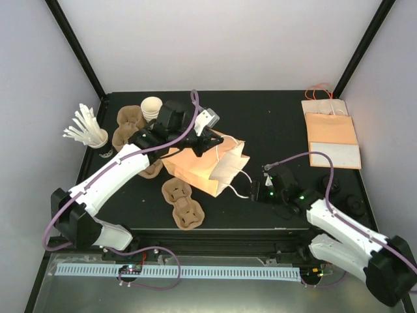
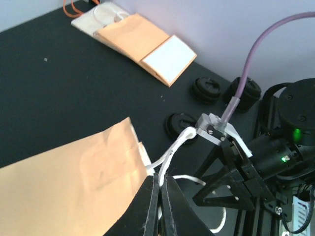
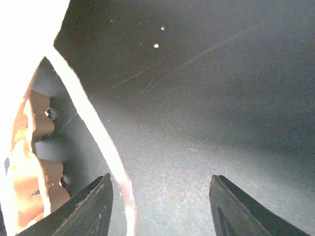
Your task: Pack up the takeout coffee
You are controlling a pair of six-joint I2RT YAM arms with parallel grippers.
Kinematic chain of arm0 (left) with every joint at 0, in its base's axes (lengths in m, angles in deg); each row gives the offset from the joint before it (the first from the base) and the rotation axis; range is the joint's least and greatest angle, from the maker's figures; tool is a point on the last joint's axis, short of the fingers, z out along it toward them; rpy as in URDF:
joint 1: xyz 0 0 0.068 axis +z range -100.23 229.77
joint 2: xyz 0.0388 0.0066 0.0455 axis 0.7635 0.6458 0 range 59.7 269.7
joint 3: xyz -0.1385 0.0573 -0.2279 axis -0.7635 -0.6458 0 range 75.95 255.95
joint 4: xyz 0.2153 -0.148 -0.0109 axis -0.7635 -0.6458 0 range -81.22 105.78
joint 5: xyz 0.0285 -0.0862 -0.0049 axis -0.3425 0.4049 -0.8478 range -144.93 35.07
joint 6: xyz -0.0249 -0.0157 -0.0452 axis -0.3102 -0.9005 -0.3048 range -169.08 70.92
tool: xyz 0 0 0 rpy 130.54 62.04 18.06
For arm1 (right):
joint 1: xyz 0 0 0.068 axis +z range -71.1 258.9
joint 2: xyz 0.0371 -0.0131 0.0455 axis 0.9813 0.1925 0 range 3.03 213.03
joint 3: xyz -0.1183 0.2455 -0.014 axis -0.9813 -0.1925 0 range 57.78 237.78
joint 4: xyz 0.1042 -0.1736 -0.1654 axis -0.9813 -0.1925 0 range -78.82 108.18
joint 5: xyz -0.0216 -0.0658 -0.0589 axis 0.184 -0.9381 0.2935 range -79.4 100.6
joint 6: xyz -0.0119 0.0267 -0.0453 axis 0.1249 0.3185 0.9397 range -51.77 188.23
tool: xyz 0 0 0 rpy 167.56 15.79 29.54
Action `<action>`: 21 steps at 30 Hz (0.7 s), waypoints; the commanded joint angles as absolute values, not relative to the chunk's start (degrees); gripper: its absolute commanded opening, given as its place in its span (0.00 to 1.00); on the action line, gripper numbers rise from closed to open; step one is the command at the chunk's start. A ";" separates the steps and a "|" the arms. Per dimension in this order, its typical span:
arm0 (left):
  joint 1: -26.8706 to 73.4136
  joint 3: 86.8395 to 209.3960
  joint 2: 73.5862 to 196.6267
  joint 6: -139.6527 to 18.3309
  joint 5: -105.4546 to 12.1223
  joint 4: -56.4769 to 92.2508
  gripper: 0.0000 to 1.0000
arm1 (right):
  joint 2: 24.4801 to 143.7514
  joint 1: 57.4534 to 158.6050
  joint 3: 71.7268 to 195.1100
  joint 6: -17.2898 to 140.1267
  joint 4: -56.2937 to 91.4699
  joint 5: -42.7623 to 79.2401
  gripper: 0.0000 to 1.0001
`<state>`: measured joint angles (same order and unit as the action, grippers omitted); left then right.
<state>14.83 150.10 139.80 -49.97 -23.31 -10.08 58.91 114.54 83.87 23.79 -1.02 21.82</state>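
coffee cup with the black lid: i cannot make it out in any of the views, and the pictures do not show whether it sits inside the paper bag (image 1: pixel 189 171).

the bag lies tilted near the middle of the black table (image 1: pixel 273 124), its open mouth turned to the right and its pale inside showing. the left gripper (image 2: pixel 160 177) is closed tight on the bag's white cord handle (image 2: pixel 172 150), right at the rim of the mouth, with its arm reaching over the bag from the left.

the right gripper (image 3: pixel 161 182) sits low at the table just right of the bag's mouth. its fingers are spread apart, so it grips nothing. another white cord loop (image 3: pixel 98 128) passes between the fingers, just beside one of them.

around them: brown pulp cup carriers (image 1: pixel 184 203) lie left of and in front of the bag, a stack of plain white cups (image 1: pixel 151 107) stands behind it, and a dark cup of white stirrers (image 1: pixel 88 127) stands at the far left edge. flat folded bags (image 1: pixel 332 134) lie at the far right, and loose black lids (image 1: pixel 345 195) lie near the right arm.
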 commanded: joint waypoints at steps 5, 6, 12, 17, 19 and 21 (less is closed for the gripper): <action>15.06 157.17 140.02 -49.47 -20.29 -7.95 0.01 | 47.33 114.75 89.29 27.81 -17.99 19.33 0.64; 15.08 158.16 140.11 -49.36 -21.24 -8.40 0.02 | 46.17 114.68 90.18 28.14 -19.44 19.69 0.66; 15.96 166.11 141.79 -49.42 -25.84 -11.15 0.02 | 41.92 114.70 96.01 31.57 -24.57 20.23 0.70; 16.71 172.38 143.69 -49.73 -27.24 -12.63 0.02 | 43.49 114.72 99.49 34.30 -25.43 23.44 0.71; 16.93 174.31 144.65 -50.06 -27.29 -12.78 0.02 | 43.53 114.76 100.83 35.19 -25.62 23.64 0.72; 17.11 175.62 145.75 -50.78 -27.26 -12.46 0.02 | 42.93 114.85 101.70 36.57 -25.08 23.95 0.72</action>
<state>16.45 171.74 143.66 -50.01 -26.28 -12.03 43.68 114.56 99.35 32.88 -23.88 22.24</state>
